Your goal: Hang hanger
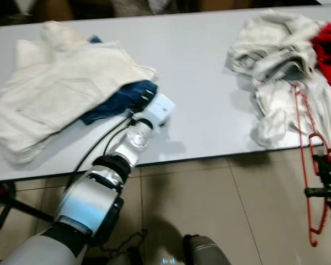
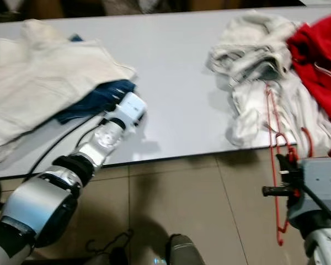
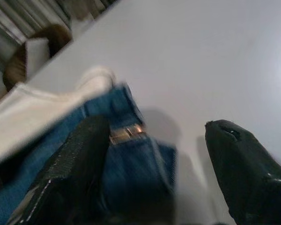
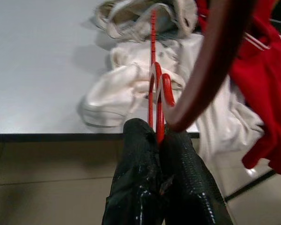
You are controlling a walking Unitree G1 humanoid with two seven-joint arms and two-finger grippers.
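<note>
A red wire hanger [image 2: 273, 144] hangs down past the table's front right edge, its upper part lying against the white clothes [image 1: 276, 52]. My right gripper [image 4: 158, 133] is shut on the hanger's [image 4: 152, 56] thin bar just below the table edge, also seen as black fingers [image 2: 287, 164] beside the grey wrist. My left gripper [image 3: 154, 164] is open at the table's front left, its fingers straddling the corner of folded blue jeans [image 1: 119, 102] with a metal clasp [image 3: 126, 132].
A cream jacket [image 1: 60, 83] covers most of the jeans on the white table [image 1: 198, 61]. A red garment [image 2: 320, 61] lies at the far right on the white pile. Tiled floor [image 1: 209, 204] is below, with a black stand leg [image 1: 11, 207] at left.
</note>
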